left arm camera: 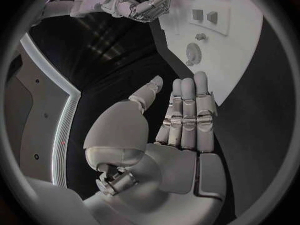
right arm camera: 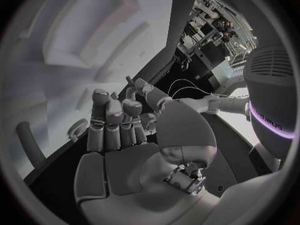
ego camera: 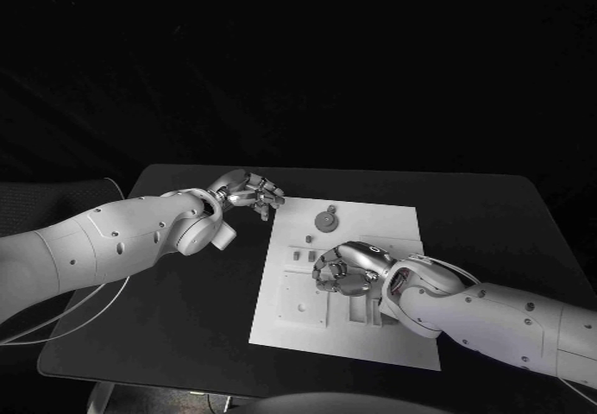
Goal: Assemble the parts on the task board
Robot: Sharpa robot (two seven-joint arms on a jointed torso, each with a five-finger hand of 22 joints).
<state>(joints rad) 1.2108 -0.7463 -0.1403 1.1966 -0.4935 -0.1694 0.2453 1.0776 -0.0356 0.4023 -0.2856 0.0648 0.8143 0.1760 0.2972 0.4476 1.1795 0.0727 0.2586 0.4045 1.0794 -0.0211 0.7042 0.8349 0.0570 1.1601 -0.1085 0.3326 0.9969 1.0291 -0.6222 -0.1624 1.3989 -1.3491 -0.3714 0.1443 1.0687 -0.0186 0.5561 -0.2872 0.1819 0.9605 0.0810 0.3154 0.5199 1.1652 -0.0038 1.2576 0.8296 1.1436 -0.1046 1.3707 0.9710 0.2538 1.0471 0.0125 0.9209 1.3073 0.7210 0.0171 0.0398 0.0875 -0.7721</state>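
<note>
The task board (ego camera: 386,226) is a flat, matte white rectangular plate lying in the middle of the black worktop (ego camera: 498,216), its face cut with shallow rectangular recesses and slots. Near its far edge sits a round grey part (ego camera: 326,221) with a small tab, seen again in the left wrist view as a pale disc (left arm camera: 193,52). The right hand (ego camera: 348,269), smooth silver metal, hovers over the board's middle with fingers curled inward; whether anything sits inside them cannot be told, and it hides the recesses beneath. The left hand (ego camera: 249,195) is beside the board's far left corner, fingers straight, slightly apart, holding nothing.
</note>
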